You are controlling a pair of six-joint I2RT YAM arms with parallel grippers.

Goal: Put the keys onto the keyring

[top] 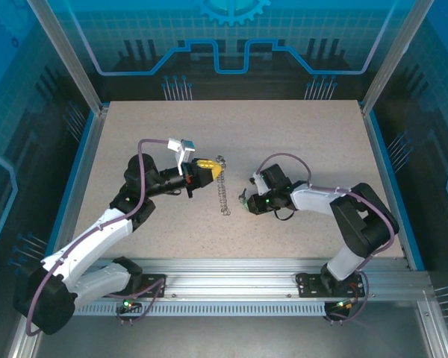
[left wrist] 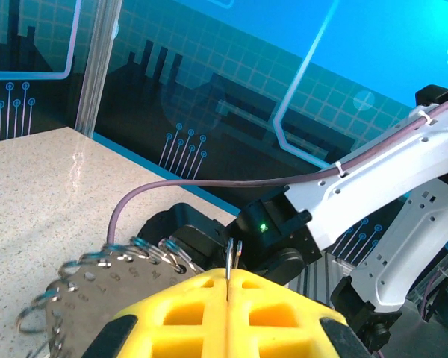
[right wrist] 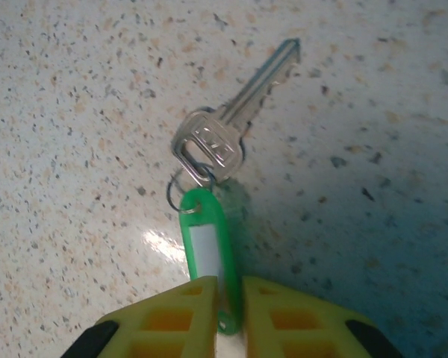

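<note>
The keyring [top: 223, 190], a flat grey metal disc fringed with small silvery rings, hangs well above the table from my left gripper [top: 215, 170]. In the left wrist view that gripper [left wrist: 229, 282] has its yellow fingers pressed shut on a thin metal piece of the keyring [left wrist: 234, 257], and the rings [left wrist: 145, 253] fan out to the left. The keys [right wrist: 231, 127] are one silvery key lying flat on the table with a green tag [right wrist: 204, 242]. My right gripper [right wrist: 228, 291] is partly open around the near end of that tag, low over the table just right of the keyring [top: 246, 200].
The speckled tabletop [top: 306, 134] has free room behind and to both sides of the arms. Blue enclosure walls [top: 89, 142] ring it. In the left wrist view the right arm [left wrist: 373, 186] stands close ahead of the left gripper.
</note>
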